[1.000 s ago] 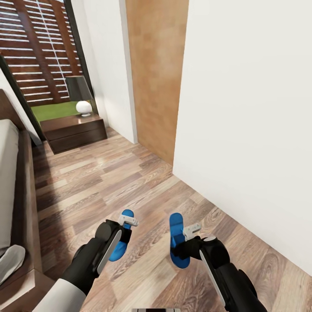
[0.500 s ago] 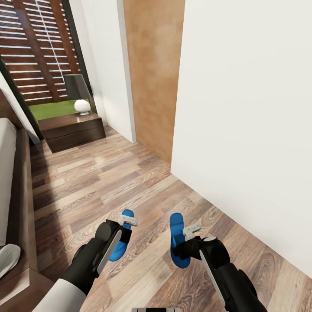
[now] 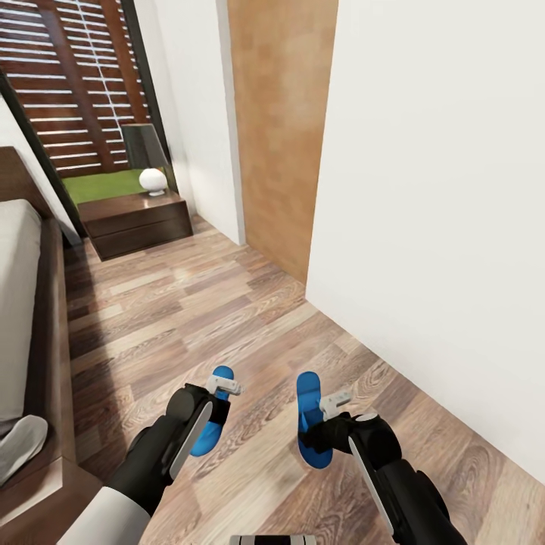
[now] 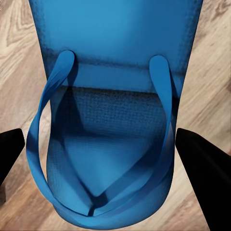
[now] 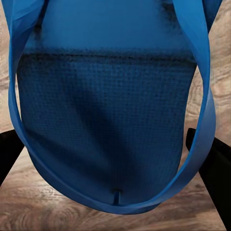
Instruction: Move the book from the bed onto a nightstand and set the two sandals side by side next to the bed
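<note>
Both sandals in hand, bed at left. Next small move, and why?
Probably roll the base left toward the bed. Each end effector, left and right, carries a blue sandal above bare floor, away from the frame, so they aren't beside it yet.

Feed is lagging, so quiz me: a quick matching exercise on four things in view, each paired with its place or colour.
Things:
1. left tool
2. right tool
3. nightstand
4. bed

Places or colours:
A. dark wood frame along the head view's left edge
B. at a blue sandal nearer the white wall
C. under a lamp, at the far end of the floor
D. at a blue sandal nearer the bed

Pairs: 1-D, 2-B, 3-C, 4-A
</note>
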Tool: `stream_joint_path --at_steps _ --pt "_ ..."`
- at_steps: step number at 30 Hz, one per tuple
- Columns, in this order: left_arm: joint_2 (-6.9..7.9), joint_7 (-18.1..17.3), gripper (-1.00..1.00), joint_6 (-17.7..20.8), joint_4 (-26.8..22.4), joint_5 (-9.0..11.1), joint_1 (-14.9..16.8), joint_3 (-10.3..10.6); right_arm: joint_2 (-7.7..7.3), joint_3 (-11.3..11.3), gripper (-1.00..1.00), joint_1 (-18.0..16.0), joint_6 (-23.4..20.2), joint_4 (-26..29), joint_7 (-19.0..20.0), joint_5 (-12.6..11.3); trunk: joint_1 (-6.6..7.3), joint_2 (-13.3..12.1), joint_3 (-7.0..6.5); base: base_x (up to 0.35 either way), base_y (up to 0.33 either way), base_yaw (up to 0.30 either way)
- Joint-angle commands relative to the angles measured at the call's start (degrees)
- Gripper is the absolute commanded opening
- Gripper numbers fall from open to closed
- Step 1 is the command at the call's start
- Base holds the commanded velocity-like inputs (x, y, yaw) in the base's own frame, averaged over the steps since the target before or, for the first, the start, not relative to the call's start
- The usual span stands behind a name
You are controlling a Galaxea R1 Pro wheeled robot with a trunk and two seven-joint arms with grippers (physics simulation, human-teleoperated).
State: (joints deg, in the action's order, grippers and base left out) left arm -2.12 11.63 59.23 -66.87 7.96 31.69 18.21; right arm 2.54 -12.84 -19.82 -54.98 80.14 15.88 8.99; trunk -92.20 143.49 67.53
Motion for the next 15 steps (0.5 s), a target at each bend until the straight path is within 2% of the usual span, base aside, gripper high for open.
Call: stream_joint_path --at_steps 1,15 --pt "0.01 0.6 -1.00 0.2 0.0 0.6 0.0 0.1 0.01 0.0 -1.00 0.0 -0.2 0.1 0.5 0.6 0.01 0.0 0.12 0.000 0.000 0.125" --pt "0.01 0.6 -1.00 0.2 0.0 0.6 0.0 0.1 0.01 0.0 -1.00 0.0 -0.2 0.1 0.5 0.6 0.01 0.0 1.13 0.000 0.000 0.133"
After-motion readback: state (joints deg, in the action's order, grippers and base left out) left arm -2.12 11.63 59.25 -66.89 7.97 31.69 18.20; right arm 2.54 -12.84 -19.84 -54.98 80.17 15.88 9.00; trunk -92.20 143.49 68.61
